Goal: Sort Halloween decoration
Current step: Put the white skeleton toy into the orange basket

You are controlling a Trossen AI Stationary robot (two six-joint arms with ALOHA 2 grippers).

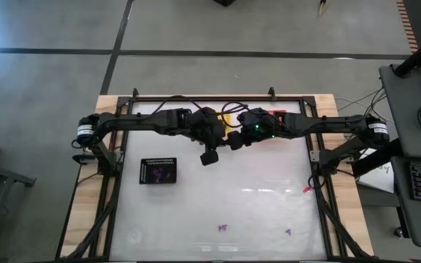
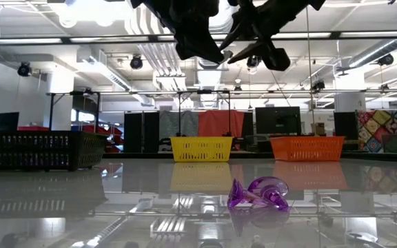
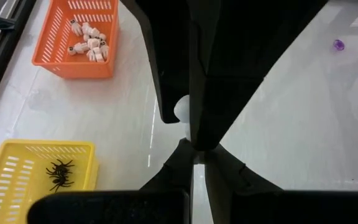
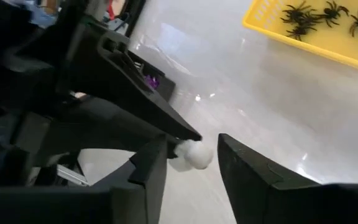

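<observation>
Both arms meet high over the back of the white table (image 1: pixel 269 212), near the yellow basket (image 3: pixel 17 174). The left gripper (image 3: pixel 191 121) is pinched on a small white trinket (image 3: pixel 183 111), and the right gripper (image 4: pixel 191 155) hangs right against it, its fingers (image 4: pixel 253 174) parted on either side of the same white piece (image 4: pixel 194 155) and closing — the pads look just clear of it.

The yellow basket holds black spiders (image 3: pixel 59 173); the orange basket (image 3: pixel 73 59) beside it holds a heap of white trinkets (image 3: pixel 89 43). Well away from the yellow basket, toward the table's front, purple trinkets lie loose: one (image 1: pixel 223 227) near the middle, another (image 1: pixel 287 232) to its right. The low view shows one purple piece (image 2: pixel 257 194) close up. The black tray (image 1: pixel 158 171), left of the grippers, carries more purple bits (image 1: pixel 159 174).
</observation>
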